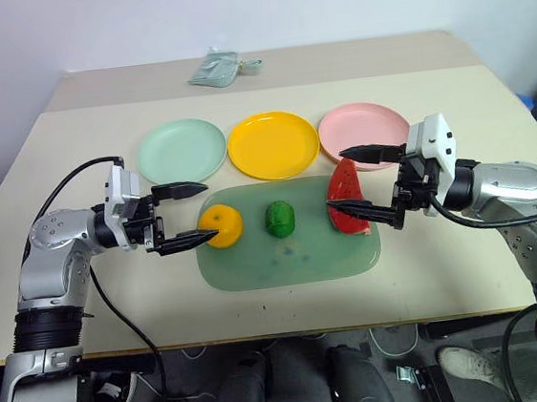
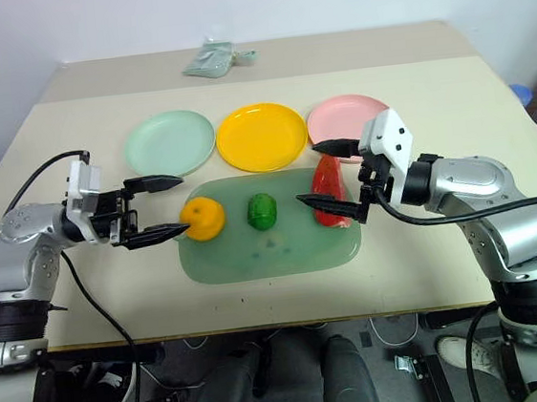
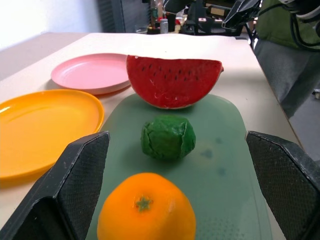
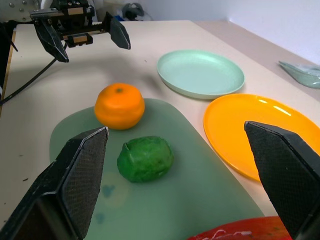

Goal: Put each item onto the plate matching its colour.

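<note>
Left eye view: centre frame, the mat (image 1: 257, 269) carries citrus (image 1: 222, 225), green vegetable (image 1: 279, 218) and watermelon wedge (image 1: 346, 199); both grippers, left (image 1: 191, 212) and right (image 1: 357, 184), gape wide, empty. Beyond, mint (image 1: 181, 149), yellow (image 1: 272, 144) and pink (image 1: 364, 130) plates lie bare on the beige table (image 1: 72, 164).

Both arms reach inward, the left gripper (image 1: 185, 213) and right gripper (image 1: 361, 182) facing each other, fingers spread wide.

- In the right wrist view, we see the watermelon wedge (image 4: 235, 230) cut off by the frame's edge.
- The left gripper (image 1: 185, 213) hides part of the citrus (image 1: 225, 225) from us.
</note>
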